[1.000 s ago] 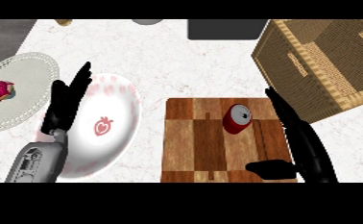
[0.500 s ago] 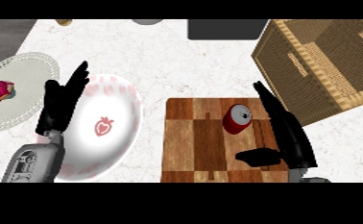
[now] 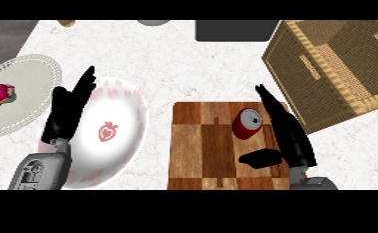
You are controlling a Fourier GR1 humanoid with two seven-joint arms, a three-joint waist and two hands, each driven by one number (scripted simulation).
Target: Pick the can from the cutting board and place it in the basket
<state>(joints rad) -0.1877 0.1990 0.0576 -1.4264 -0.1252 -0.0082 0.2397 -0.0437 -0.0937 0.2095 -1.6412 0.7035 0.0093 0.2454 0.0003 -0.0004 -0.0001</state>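
1. The can (image 3: 247, 123) sits on the cutting board (image 3: 203, 152), in the board's far right part. It has not been lifted.
2. The right robot hand (image 3: 291, 139) is over the board's right edge. Its straight fingers run along the can's right side and its thumb is spread out on the near side of the can. The hand is released and brackets the can without closing on it. I cannot tell whether the fingers touch the can.
3. The left robot hand (image 3: 65, 114) rests well to the left of the board, above a white plate (image 3: 122, 102). Its fingers are straight and it holds nothing.
4. The basket (image 3: 310, 72) stands on the bench (image 3: 184, 62) just past the board's far right corner, and no can shows in it.
5. In my judgement the task is at an early stage. The reach looks complete, but the grasp is not yet made.
6. What is left is to close on the can, raise it off the board, carry it the short way past the board's far right corner, and let it go inside the basket.
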